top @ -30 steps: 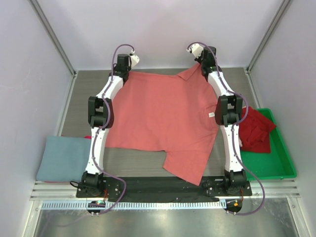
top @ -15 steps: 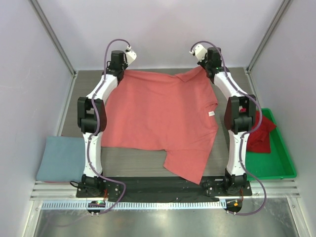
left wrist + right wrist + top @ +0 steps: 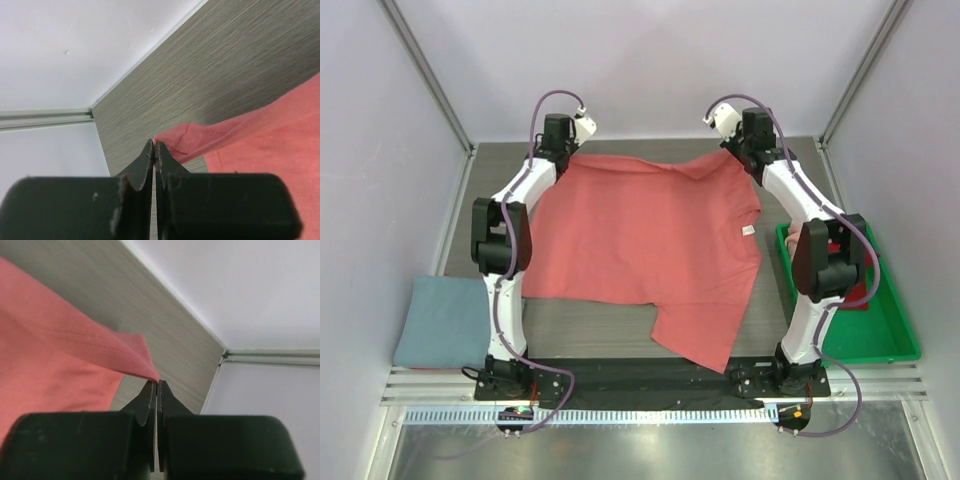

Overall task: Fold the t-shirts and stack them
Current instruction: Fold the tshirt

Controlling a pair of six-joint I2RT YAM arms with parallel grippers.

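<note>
Coral t-shirt [image 3: 650,235] lies spread over most of the table [image 3: 595,325], mid-scene, w/ its far edge up near the back wall. Left end effector [image 3: 154,145] is clenched on the shirt's far left corner. Its wrist cam shows the two black fingers pressed together w/ a stitched bit of hem pinched at the tips, grey table grain beneath & the wall corner behind. Right end effector [image 3: 158,384] is doing the same at the far right corner: fingers tight together, a pointed fold of hem caught right at the tips, cloth rising off the table to meet them.

From above, both arms reach out long to the far side, one down each side of the shirt. The far edge btw the two grips runs roughly straight, w/ some creases near the right grip. The body of the shirt looks flat. A small white tag [image 3: 747,231] sits on its right side. At the near right a flap of the shirt sticks out toward the arm bases, its tip over the black base plate [image 3: 620,372].

Right of the shirt is a green tray [image 3: 900,335] w/ a darker red cloth [image 3: 858,300] in it, mostly hidden behind the right arm. Near left, a folded blue-grey cloth [image 3: 445,320] lies apart from the shirt, just beside the left arm.
</note>
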